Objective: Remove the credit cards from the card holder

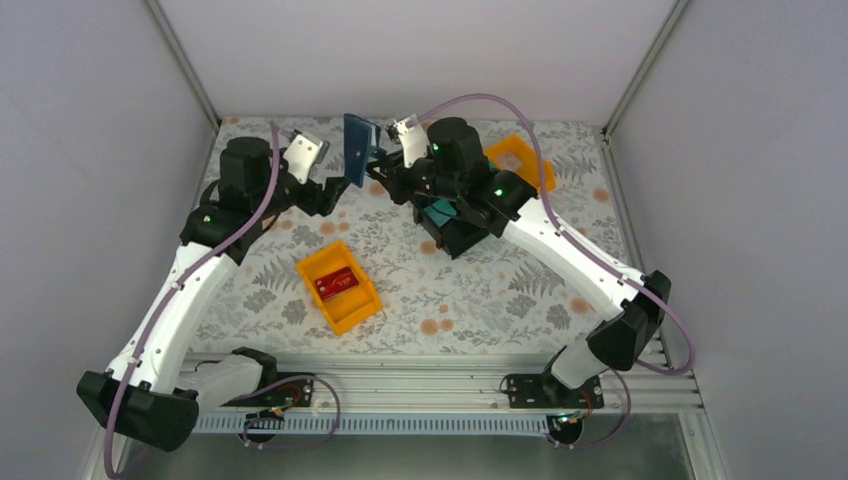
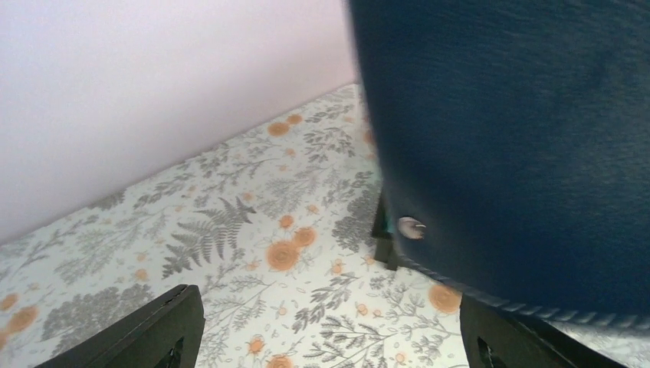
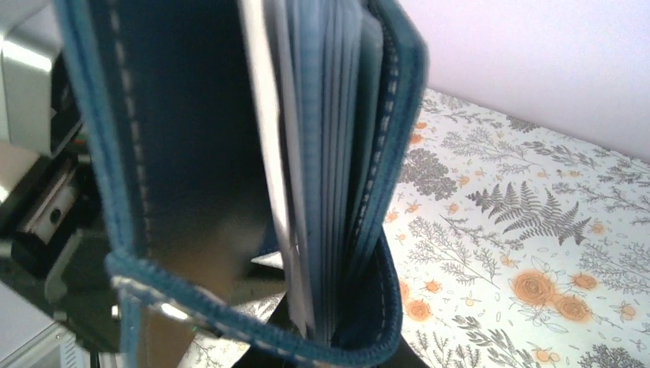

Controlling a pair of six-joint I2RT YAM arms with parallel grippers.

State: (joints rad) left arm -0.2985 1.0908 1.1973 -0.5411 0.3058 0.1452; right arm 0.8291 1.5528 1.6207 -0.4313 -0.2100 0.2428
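Observation:
The card holder [image 1: 357, 148], a navy folding wallet, hangs in the air at the back of the table between the two grippers. My right gripper [image 1: 383, 162] is shut on it. In the right wrist view the card holder [image 3: 169, 153] gapes open edge-on, showing paler blue sleeves [image 3: 337, 138] and a thin pale edge [image 3: 264, 146] among them; the right gripper [image 3: 329, 349] is mostly hidden behind it. My left gripper [image 1: 340, 186] stands open, and the card holder [image 2: 521, 138] overhangs its right finger [image 2: 506, 341]. A red credit card [image 1: 335, 283] lies in an orange bin; a teal one [image 1: 438, 212] lies in a black bin.
The near orange bin [image 1: 345, 313] sits mid-table on the floral cloth. The black bin [image 1: 465, 235] lies under the right arm. A second orange bin [image 1: 530, 165] stands at the back right. Grey walls close in at the back and sides.

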